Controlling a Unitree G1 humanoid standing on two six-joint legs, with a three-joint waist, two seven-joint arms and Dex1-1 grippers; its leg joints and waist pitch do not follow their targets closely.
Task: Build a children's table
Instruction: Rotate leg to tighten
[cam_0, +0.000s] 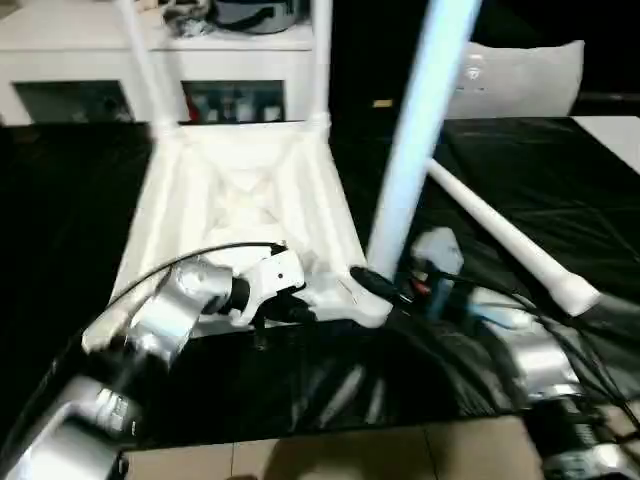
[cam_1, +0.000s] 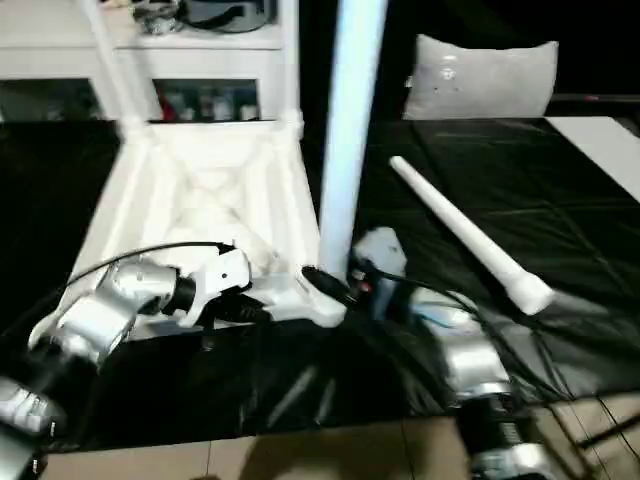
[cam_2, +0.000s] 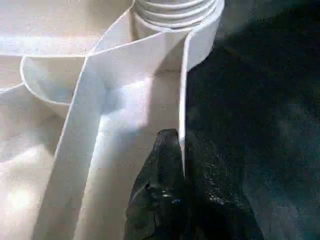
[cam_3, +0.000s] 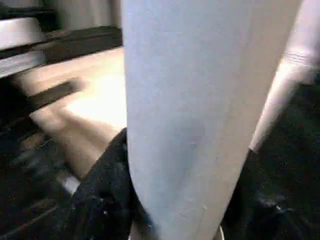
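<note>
A counter (cam_0: 60, 200) covered in black sheeting carries the work. On it, left of centre, lies the white tabletop (cam_0: 240, 190) upside down, ribbed underside up, reaching from the near edge toward the far side. To its right a loose white leg (cam_0: 510, 240) lies flat on the sheeting, running diagonally.

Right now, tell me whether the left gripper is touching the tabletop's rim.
Touching. The left wrist view shows the left gripper shut on the tabletop's thin rim wall, one black finger on each side.
</note>
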